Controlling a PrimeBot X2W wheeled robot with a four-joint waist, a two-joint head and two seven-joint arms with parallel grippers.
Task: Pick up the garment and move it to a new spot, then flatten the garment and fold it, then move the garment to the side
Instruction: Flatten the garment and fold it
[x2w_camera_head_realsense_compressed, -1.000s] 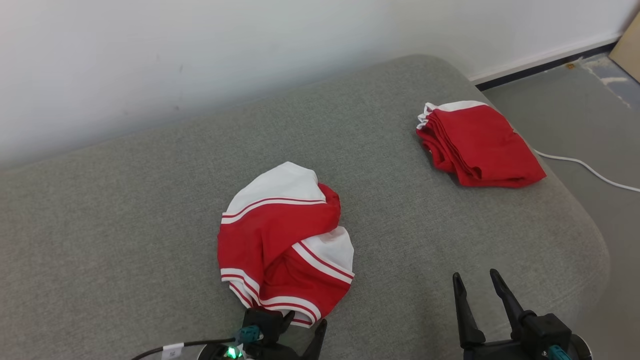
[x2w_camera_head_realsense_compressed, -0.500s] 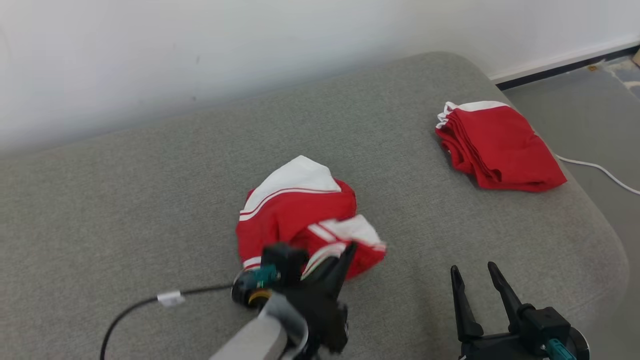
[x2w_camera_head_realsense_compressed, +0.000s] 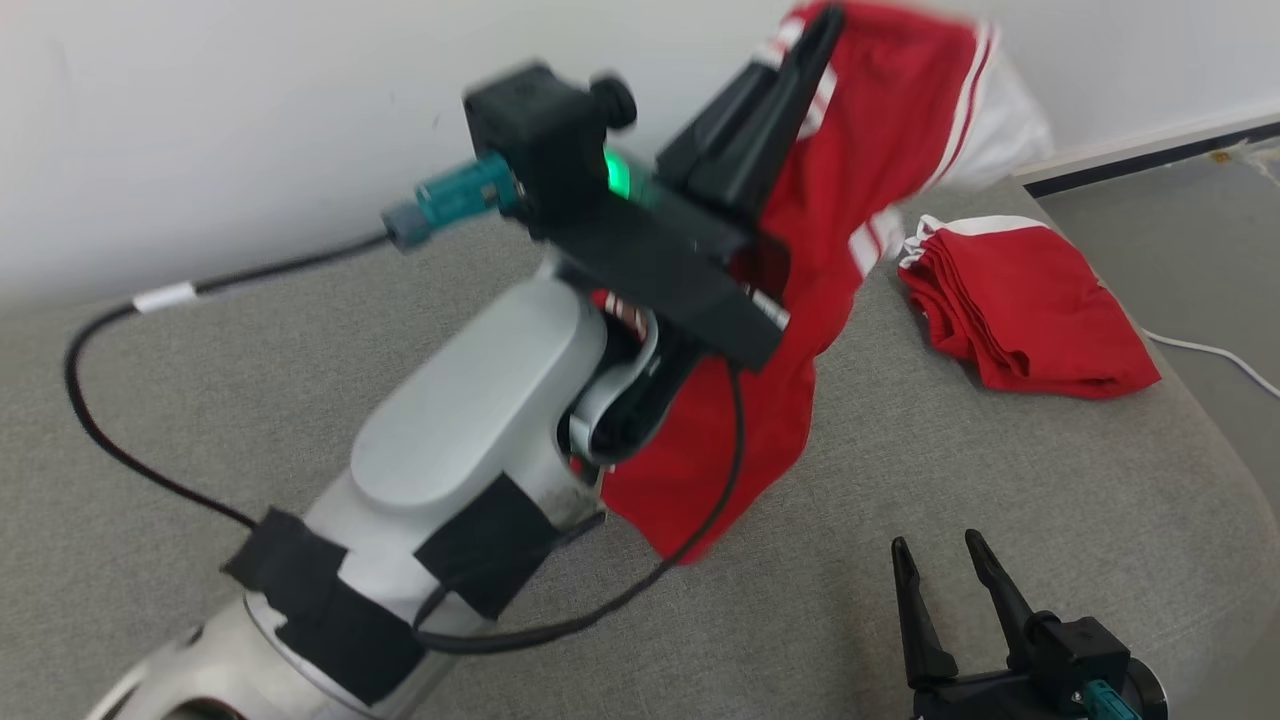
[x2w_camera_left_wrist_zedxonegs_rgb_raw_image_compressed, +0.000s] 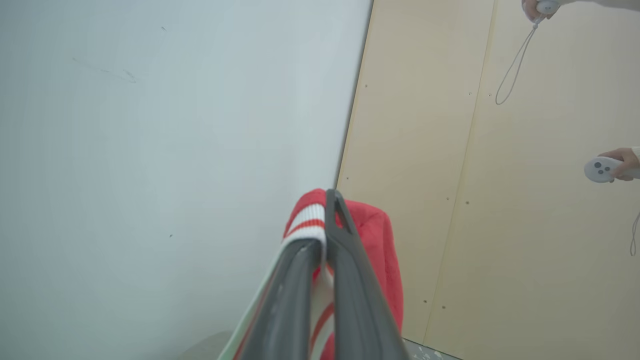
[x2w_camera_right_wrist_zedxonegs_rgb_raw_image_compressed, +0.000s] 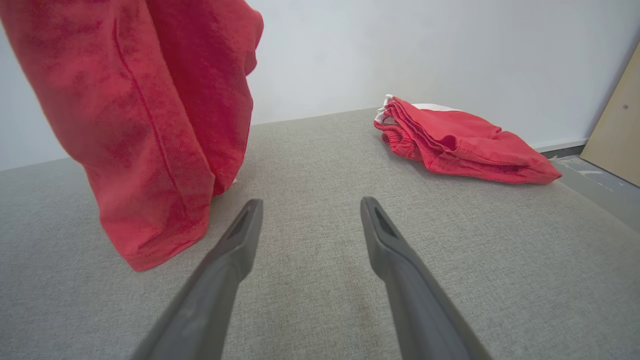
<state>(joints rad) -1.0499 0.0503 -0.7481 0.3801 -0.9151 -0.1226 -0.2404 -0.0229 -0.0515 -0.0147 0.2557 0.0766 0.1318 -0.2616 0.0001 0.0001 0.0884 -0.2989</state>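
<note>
Head view: 2 pcs — garment (x2w_camera_head_realsense_compressed: 720, 440) in L pincer (x2w_camera_head_realsense_compressed: 818, 40), folded garment (x2w_camera_head_realsense_compressed: 1040, 310).

Garment (x2w_camera_head_realsense_compressed: 860, 130) above cushion (x2w_camera_head_realsense_compressed: 1000, 480), folded pile (x2w_camera_head_realsense_compressed: 1030, 300) to right

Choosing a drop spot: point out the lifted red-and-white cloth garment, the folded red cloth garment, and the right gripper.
lifted red-and-white cloth garment (x2w_camera_head_realsense_compressed: 780, 420): head view, its hanging red panel.
folded red cloth garment (x2w_camera_head_realsense_compressed: 1040, 300): head view, its top red layer.
right gripper (x2w_camera_head_realsense_compressed: 935, 542): head view, midway between its open fingers.
</note>
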